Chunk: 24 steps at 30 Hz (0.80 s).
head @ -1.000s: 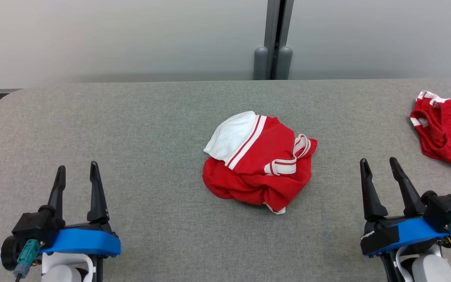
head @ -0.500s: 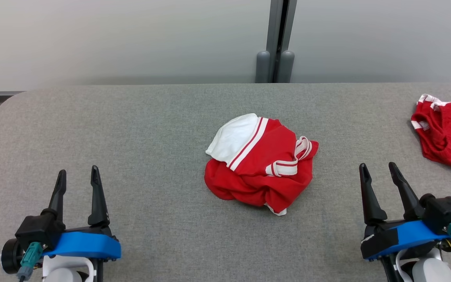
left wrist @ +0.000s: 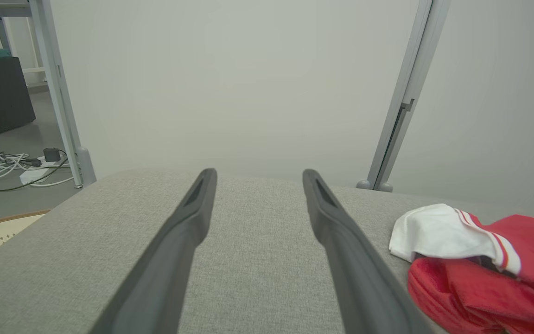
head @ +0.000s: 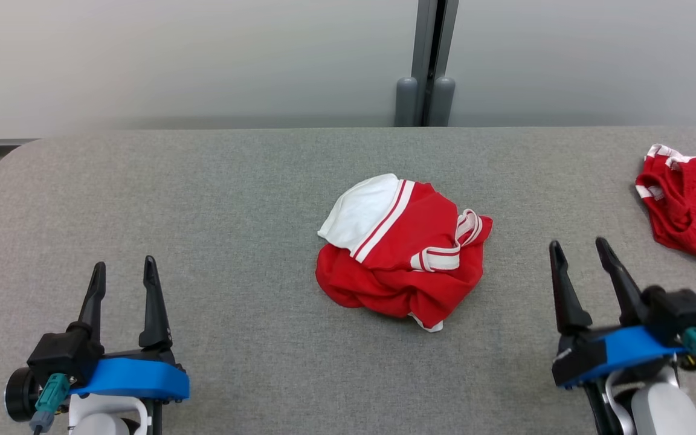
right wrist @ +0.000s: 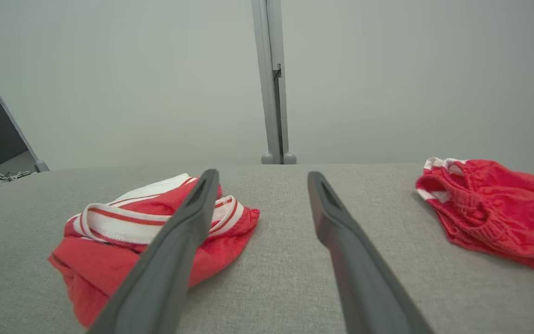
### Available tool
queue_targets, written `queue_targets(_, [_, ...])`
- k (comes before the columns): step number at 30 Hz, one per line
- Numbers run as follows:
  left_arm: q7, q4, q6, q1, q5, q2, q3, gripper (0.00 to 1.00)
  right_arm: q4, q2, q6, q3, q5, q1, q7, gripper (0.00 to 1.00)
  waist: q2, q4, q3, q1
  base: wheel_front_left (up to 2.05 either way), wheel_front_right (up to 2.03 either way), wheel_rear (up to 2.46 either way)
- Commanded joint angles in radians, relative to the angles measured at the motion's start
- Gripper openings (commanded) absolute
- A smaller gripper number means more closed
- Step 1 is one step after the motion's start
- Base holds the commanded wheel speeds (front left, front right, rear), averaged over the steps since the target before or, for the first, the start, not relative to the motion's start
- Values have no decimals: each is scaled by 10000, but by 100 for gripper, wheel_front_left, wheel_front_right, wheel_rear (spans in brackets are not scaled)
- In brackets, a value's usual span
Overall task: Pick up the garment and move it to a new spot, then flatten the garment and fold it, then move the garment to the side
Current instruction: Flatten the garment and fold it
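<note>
Arms sit low at the near edge of the grey padded table (head: 233, 199), one at each side, so start at your left. You see the left gripper (head: 124, 264) in the lower left of the head view, its blue-collared wrist by the bottom edge and its two dark fingers pointing away from the robot across the cloth, nearly parallel. Its jaws stand wide apart and grasp nothing; in the left wrist view bare grey fabric lies in the gap. Whether the fingers graze the table you cannot tell. At the middle of the table lies the garment (head: 408, 260), a crumpled red heap with a white panel and red-and-white striped trim, well apart from both grippers and a little farther out than their fingertips. Moving on to your right, the right gripper (head: 577, 243) rises from the lower right corner, its fingers pointing forward and leaning slightly leftward. Its jaws are likewise spread wide and empty. In the right wrist view one finger crosses in front of the garment (right wrist: 95, 260), yet the head view shows them apart. Farther right, a second red garment (head: 692, 211) with white trim lies bunched near the table's right edge, untouched. Behind the table a grey post (head: 426, 60) stands against the pale wall (head: 203, 60).
</note>
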Motion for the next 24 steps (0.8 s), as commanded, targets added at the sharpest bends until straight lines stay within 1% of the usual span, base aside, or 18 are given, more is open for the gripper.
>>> queue_targets(1, [-42, -12, -45, -144, 76, -12, 13, 100, -19, -11, 1, 73, -202, -369, 68, 100, 0, 18, 45, 0, 0, 0, 0])
queue_targets(5, [-42, -51, -83, -267, 121, -90, 7, 100, 193, -120, 1, 208, -443, -1268, 257, 100, 0, 92, 215, 0, 0, 0, 0])
queue_targets(7, [-42, -47, -124, -364, 160, -138, -32, 100, 495, -229, 1, 246, -547, -1760, 350, 100, 0, 178, 317, 0, 0, 0, 0])
queue_targets(11, [-41, -52, -188, -569, 162, -267, -114, 100, 1417, -483, 1, 194, -630, -2727, 392, 100, 0, 457, 590, 0, 0, 0, 0])
queue_targets(14, [-42, -42, -250, -751, 147, -368, -173, 100, 2353, -701, 1, 126, -743, -3282, 395, 100, 0, 730, 852, 0, 0, 0, 0])
queue_targets(15, [-42, -42, -250, -751, 147, -368, -173, 100, 2353, -701, 1, 126, -743, -3282, 395, 100, 0, 730, 852, 0, 0, 0, 0])
queue_targets(21, [-41, 10, -355, -1099, 134, -544, -301, 100, 4593, -1135, 1, 79, -922, -4114, 239, 100, 0, 1311, 1413, 0, 0, 0, 0])
queue_targets(24, [-41, 33, -405, -1227, 145, -608, -373, 100, 5611, -1173, 1, 198, -1004, -4439, 82, 100, 0, 1531, 1645, 0, 0, 0, 0])
